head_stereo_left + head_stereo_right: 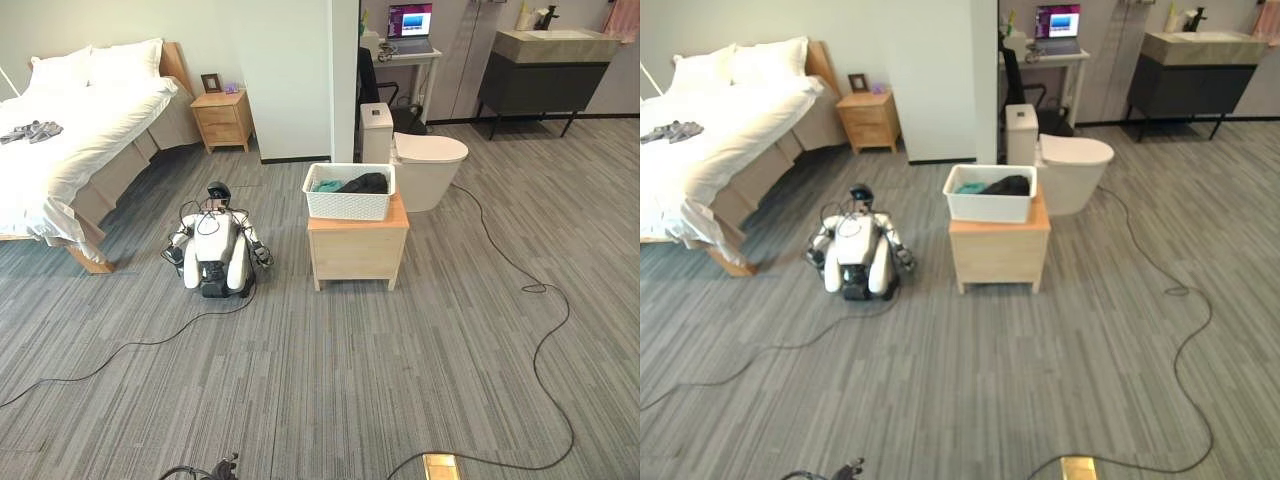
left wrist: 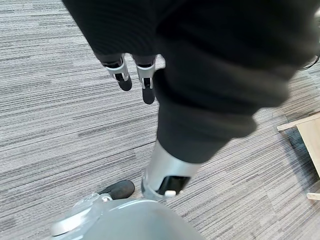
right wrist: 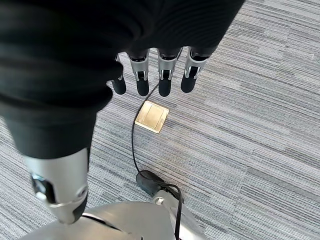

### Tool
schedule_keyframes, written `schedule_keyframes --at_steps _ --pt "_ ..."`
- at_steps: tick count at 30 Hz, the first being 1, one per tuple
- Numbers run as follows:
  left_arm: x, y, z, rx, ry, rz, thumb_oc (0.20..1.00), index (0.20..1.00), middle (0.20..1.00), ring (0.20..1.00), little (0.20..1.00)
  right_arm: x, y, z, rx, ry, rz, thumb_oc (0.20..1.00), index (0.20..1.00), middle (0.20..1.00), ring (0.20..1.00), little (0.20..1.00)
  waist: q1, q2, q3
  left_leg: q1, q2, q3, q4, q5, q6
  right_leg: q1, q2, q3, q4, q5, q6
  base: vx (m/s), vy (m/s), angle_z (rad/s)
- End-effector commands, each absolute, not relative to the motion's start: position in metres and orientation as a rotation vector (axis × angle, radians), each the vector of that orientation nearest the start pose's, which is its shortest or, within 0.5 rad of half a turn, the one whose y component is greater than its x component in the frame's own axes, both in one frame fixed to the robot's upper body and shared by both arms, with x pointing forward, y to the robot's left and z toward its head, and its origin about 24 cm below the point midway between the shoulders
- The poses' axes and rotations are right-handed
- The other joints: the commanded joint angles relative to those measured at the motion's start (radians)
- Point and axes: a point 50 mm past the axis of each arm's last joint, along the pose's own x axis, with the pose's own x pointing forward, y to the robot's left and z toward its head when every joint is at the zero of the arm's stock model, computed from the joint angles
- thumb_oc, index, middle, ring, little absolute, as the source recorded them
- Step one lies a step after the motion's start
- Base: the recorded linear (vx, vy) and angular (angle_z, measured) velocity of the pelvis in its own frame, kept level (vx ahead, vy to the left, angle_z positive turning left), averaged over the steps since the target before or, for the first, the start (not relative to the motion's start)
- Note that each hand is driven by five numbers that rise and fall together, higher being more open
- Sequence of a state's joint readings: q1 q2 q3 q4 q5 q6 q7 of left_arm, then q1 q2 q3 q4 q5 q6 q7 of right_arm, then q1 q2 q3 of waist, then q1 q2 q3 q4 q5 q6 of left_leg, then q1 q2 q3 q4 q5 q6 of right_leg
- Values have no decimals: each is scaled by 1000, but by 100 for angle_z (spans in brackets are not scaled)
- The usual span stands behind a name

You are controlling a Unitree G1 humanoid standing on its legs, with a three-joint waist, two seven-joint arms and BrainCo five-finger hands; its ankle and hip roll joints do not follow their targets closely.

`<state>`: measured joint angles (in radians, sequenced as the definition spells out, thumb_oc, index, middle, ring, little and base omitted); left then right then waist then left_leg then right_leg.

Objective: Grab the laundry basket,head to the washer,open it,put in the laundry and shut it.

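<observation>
- A shiny gold plate (image 3: pixel 151 116) is set flat in the grey striped floor (image 1: pixel 330 380). It is the closest thing, right under the camera.
- The right robot hand (image 3: pixel 160 75) hangs above that plate. Its fingers point down, straight and loose, and it holds nothing.
- The left robot hand (image 2: pixel 135 75) hangs over bare floor. Its fingers are straight and loose too, and it holds nothing.
- Long black wires (image 1: pixel 545 330) snake across the floor.
- The white laundry basket (image 1: pixel 348 193) is well apart from both hands, in the middle of the room. It sits on top of a small wooden worktop (image 1: pixel 357 250).
- Dark clothes (image 1: pixel 365 183) and something teal (image 1: pixel 326 186) lie inside the basket.
- A small white robot (image 1: pixel 214 250) sits on the floor just left of the wooden worktop.
- A white toilet (image 1: pixel 428 168) stands right behind the basket.
- A bed (image 1: pixel 70 130) with white sheets is at the far left, with a wooden nightstand (image 1: pixel 223 118) beside it.
- Far back there is a desk with an open laptop (image 1: pixel 410 25) and a dark sink cabinet (image 1: pixel 545 75).
</observation>
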<state>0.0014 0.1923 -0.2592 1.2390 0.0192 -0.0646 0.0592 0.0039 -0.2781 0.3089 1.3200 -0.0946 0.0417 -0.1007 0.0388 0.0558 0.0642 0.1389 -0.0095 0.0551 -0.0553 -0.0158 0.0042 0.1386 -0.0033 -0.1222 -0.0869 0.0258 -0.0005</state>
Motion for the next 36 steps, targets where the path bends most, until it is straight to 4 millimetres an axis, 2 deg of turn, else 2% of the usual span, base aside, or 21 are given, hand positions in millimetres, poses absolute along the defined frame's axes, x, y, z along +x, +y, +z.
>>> schedule_keyframes --at_steps 1,36 --pt "105 217 -161 430 1140 -88 1000 1000 1000 1000 1000 74 -248 -163 -639 1340 96 1000 1000 1000 1000 1000 -1 -49 5 -25 62 -47 -32 -1 -71 9 -117 28 0 -11 124 0 0 0" --pt "103 218 -161 412 1139 -52 1000 1000 1000 1000 1000 71 -246 -164 -620 1344 87 1000 1000 1000 1000 1000 -1 -56 9 -21 67 -56 -32 -4 -72 12 -108 38 0 -18 119 0 0 0"
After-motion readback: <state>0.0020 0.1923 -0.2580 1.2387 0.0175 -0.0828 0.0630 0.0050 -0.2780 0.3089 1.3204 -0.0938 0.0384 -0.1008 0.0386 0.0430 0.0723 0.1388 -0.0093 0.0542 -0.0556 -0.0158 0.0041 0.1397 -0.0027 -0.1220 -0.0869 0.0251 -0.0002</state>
